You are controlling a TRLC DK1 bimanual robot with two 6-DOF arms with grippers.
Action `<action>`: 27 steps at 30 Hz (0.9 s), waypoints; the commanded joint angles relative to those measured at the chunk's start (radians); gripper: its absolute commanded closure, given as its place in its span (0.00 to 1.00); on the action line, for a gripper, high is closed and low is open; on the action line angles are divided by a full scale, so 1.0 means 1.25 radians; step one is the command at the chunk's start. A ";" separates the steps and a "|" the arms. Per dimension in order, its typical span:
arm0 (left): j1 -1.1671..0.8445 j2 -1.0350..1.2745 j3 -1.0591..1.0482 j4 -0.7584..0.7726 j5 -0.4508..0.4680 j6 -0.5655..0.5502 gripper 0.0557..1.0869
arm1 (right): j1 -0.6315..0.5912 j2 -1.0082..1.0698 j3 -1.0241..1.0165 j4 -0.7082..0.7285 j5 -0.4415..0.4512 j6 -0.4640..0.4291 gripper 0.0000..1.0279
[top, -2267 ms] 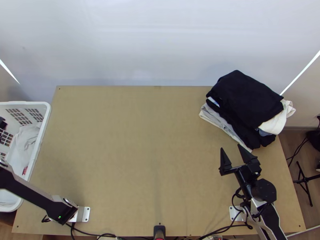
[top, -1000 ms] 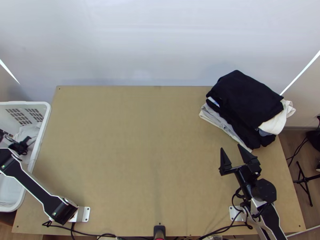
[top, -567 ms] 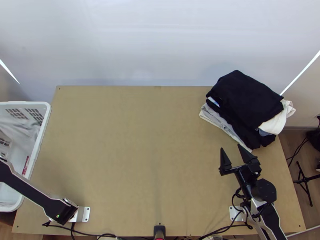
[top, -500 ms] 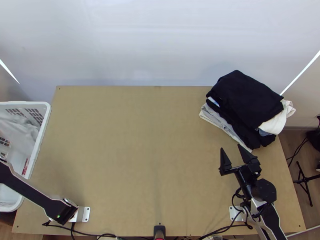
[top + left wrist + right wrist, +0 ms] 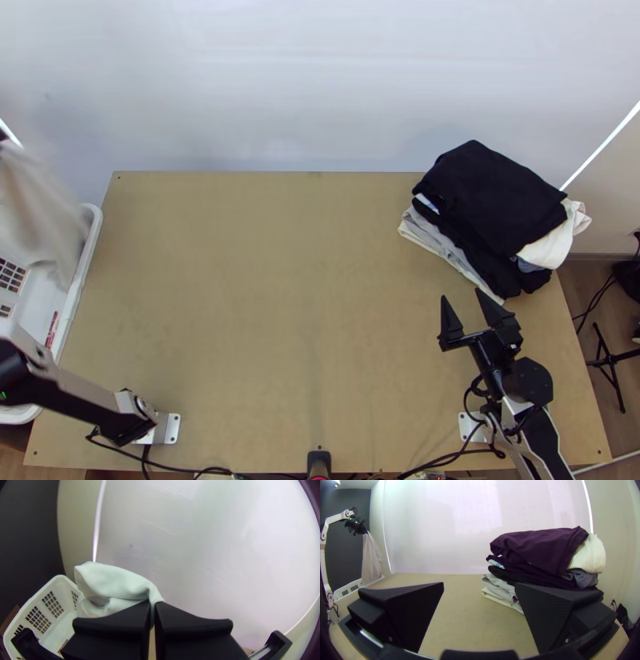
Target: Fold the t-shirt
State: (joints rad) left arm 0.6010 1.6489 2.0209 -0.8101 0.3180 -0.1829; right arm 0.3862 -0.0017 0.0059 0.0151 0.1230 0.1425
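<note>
A white backdrop (image 5: 320,80) rises past the far edge of the bench (image 5: 280,280), whose pale wooden top takes up most of the top view. The white laundry basket (image 5: 98,222) sits at the bench's left edge, its side pierced with rows of slots. On the bench's far right corner lies a pile of folded clothes (image 5: 496,192), dark on top with white and grey layers poking out. The pale t-shirt (image 5: 36,208) hangs loose and bunched off the bench's left side, above the basket. The left gripper (image 5: 3,136), high beyond the bench's left edge, has its fingers (image 5: 111,623) pinched together on the top of the t-shirt. The right gripper (image 5: 466,298) is over the bench's right part, fingers (image 5: 451,320) spread wide, nothing between them.
</note>
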 commanded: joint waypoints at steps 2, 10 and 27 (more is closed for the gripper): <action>-0.381 -0.259 -0.288 0.043 -0.108 0.027 0.96 | 0.000 0.000 0.000 0.000 0.001 0.000 0.04; -0.878 -0.332 -0.629 0.190 -0.350 -0.002 0.97 | 0.000 0.000 0.000 0.000 0.001 0.000 0.04; -1.321 -0.012 -0.647 0.420 -0.481 -0.127 0.97 | 0.000 0.000 0.000 0.000 0.001 0.000 0.04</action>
State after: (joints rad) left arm -0.8967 1.4986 1.1320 -0.3363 -0.2577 -0.2928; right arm 0.3859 -0.0021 0.0059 0.0151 0.1230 0.1429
